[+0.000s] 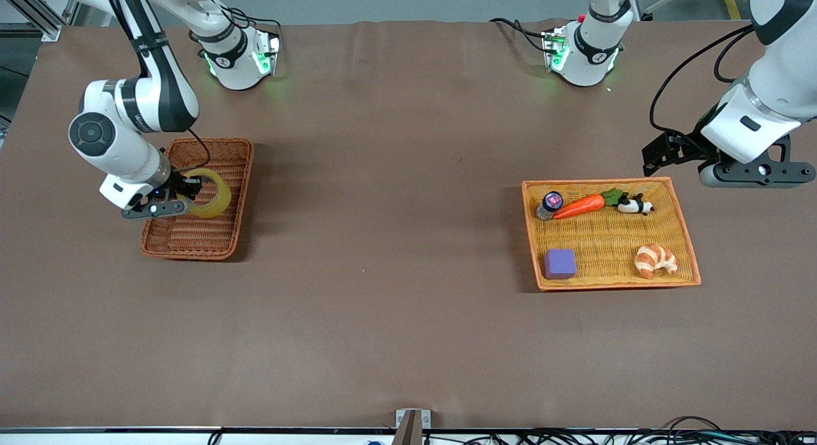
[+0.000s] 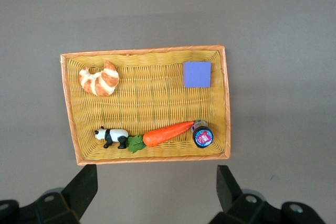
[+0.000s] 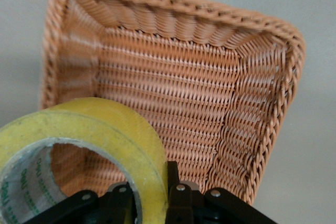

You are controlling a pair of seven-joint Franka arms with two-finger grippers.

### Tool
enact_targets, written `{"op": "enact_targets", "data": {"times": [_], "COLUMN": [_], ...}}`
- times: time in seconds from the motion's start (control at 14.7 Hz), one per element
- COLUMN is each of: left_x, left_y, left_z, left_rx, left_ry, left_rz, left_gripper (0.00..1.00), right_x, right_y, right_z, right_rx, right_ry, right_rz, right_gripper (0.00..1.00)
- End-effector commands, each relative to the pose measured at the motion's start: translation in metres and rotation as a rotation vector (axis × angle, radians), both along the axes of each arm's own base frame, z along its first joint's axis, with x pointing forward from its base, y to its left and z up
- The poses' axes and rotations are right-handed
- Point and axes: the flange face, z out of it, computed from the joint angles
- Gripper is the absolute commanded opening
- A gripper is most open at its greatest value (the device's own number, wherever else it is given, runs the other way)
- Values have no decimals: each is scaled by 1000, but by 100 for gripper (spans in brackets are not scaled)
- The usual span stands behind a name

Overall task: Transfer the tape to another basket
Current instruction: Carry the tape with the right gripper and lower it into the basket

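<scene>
Right gripper: the right gripper (image 1: pixel 173 199) hangs over the darker reddish-brown, deep-sided woven wicker basket (image 1: pixel 237 196) at the right arm's end of the table; its fingers pinch the wall of the translucent yellowish roll of packing tape (image 1: pixel 210 193), one finger inside the hole, one outside
Tape: held in the air above that basket's floor, its ring tilted; not yet resting on the weave
Risk of release: let go from this tilt, the roll may well land on edge and roll against a side wall; from too high it could bounce, though the deep sides should keep it in
Risk of grip: the pinch takes only one wall, so a sudden move could swing or slip the roll
Writing: faint green print inside the tape's core in the right wrist view, too small to read
Tray: lighter orange-yellow shallow wicker tray (image 1: pixel 687 241) at the left arm's end of the table, holding small items; no label legible
Left gripper: the left gripper (image 2: pixel 152 190) waits above the table just beside that tray, fingers spread, holding nothing
</scene>
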Motion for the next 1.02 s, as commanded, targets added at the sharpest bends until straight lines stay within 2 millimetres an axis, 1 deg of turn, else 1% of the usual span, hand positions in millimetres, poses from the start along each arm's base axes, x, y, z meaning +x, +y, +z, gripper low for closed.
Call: {"op": "enact_targets", "data": {"times": [0.0,0.07,0.14,0.34,0.41,0.55,0.61,0.68,0.75,0.82,0.89,0.95], "left_x": [1,2,2,4,4,4,4,6,9,9,9,9], "left_y": [-1,0,1,1,1,1,1,0,-1,0,0,0], "left_z": [5,5,5,1,1,1,1,0,-4,-2,-2,-2], "left_rx": [17,16,16,18,18,18,18,17,17,16,16,16], "left_ry": [-13,-14,-14,-12,-12,-10,-11,-16,-16,-19,-19,-19], "left_rz": [-1,2,4,-4,-5,-4,-4,-4,2,4,4,4], "left_gripper": [100,100,100,100,100,100,100,100,100,100,100,100], "right_x": [-29,-32,-34,-43,-44,-45,-45,-45,-45,-43,-38,-28], "right_y": [-35,-40,-39,-39,-39,-39,-40,-39,-39,-39,-41,-44], "right_z": [-11,-16,-23,-59,-65,-70,-73,-75,-73,-69,-58,-36], "right_rx": [31,32,32,30,29,29,28,27,27,27,27,26], "right_ry": [-47,-48,-59,-83,-80,-73,-65,-61,-58,-62,-71,-83], "right_rz": [19,19,22,28,28,28,26,26,21,16,8,0], "right_gripper": [0,1,2,4,5,15,32,68,100,100,100,100]}}
